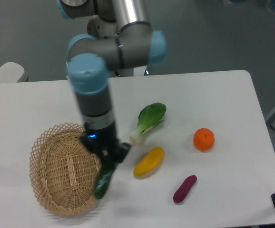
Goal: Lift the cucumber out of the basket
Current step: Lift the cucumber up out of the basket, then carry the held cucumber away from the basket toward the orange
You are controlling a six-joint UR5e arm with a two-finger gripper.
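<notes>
The cucumber point(103, 182) is dark green and glossy. It hangs nearly upright from my gripper point(108, 158), which is shut on its upper end. It is lifted over the right rim of the oval wicker basket point(61, 171), which sits at the table's front left. The basket's inside shows nothing else. My arm comes down from the top of the view and hides part of the basket's far right rim.
A bok choy point(148, 120) lies right of the gripper. A yellow vegetable point(149, 162) lies just right of the cucumber. A purple sweet potato point(185, 188) and an orange point(203, 139) lie further right. The table's front edge is close below the basket.
</notes>
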